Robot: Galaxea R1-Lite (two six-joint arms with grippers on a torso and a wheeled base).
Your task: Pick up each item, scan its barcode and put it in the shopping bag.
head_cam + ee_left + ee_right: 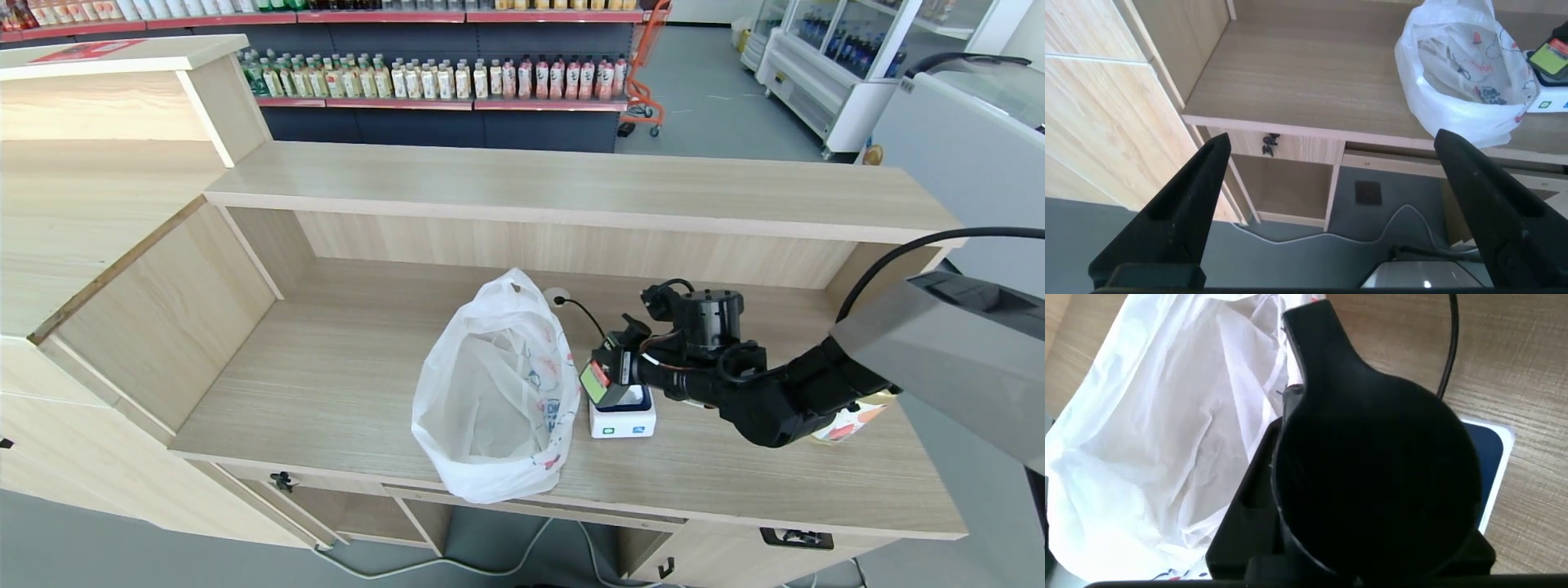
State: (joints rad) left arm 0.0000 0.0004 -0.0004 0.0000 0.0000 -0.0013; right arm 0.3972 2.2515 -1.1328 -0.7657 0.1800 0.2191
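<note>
Closest to your lens, the left end effector (1333, 140) hangs released, its two black fingers (1184, 212) spread wide with nothing between them. It sits off the front edge of the surface (326, 384), well apart from the shopping bag (494, 392).

The right end effector (608, 374) is clenched on the item (594, 382), a small flat pack with a green face and a red patch at one end (you can also catch it at the edge of the left wrist view). The item is tilted, just above the scanner (624, 418), a white box with a dark blue top lying directly beneath this end effector. The shopping bag stands just beside this end effector, on its left. It is thin white plastic with some coloured print, and its mouth is open. A black cable (581, 314) runs along the surface behind the end effector.

Some things are hard to make out. In the right wrist view a dark round bulk (1372, 474) covers the fingers and the item, with the bag's folds and a corner of the scanner showing around it. You cannot tell through the plastic whether the bag holds anything. Under the right forearm a colourful pack (849, 420) peeks out, mostly hidden.
</note>
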